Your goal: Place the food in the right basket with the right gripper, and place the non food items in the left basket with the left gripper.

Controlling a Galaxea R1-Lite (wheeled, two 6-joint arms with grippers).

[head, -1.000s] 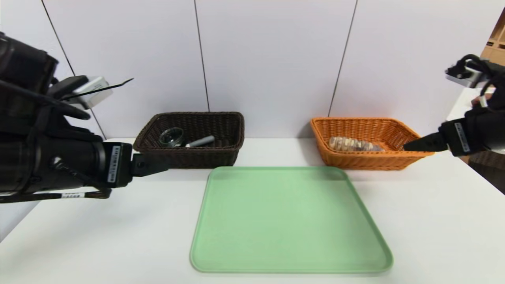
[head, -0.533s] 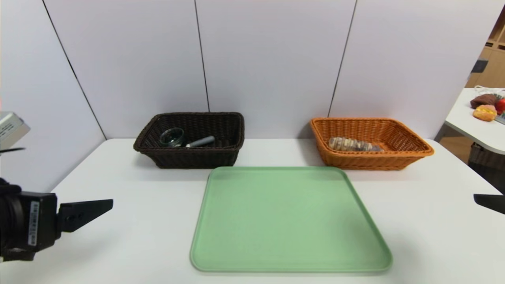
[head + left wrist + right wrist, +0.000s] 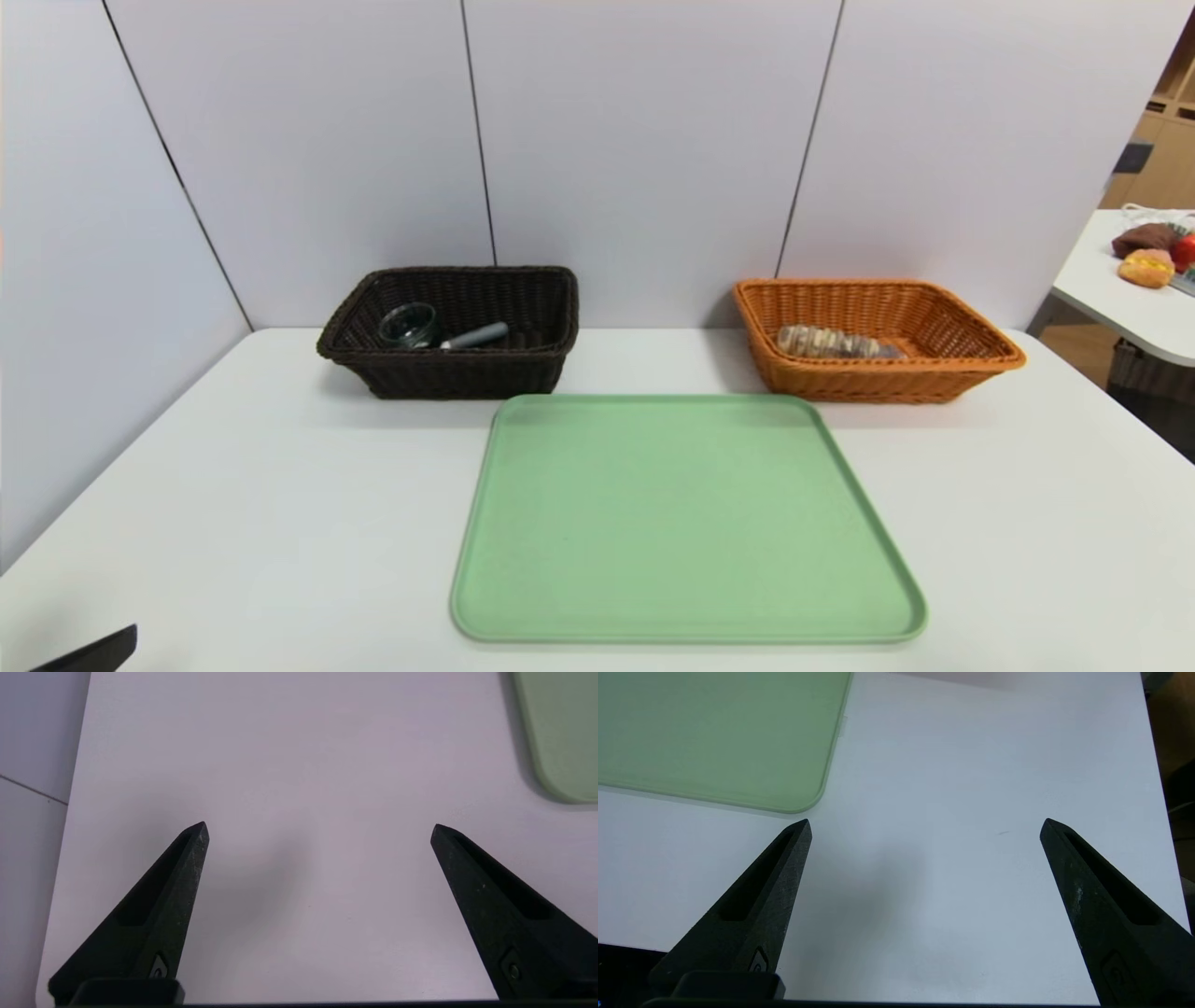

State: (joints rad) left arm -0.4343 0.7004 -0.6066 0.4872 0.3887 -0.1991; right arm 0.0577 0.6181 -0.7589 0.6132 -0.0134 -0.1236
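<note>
Both hands are released and carry nothing: your left hand (image 3: 317,828) hangs over bare counter (image 3: 280,485) beside the near left corner of the green tray (image 3: 686,523), your right hand (image 3: 924,823) over bare counter off the tray's near right corner. Your bread roll (image 3: 829,343) lies flat in the orange basket (image 3: 971,378). It looks light and soft, so should you lift it, pinch it gently across its middle. In the dark basket (image 3: 467,378) the glass cup (image 3: 409,326) looks fragile and slippery. Beside it, the peeler (image 3: 474,335) looks stiff; take its grey handle. Sorting looks finished.
</note>
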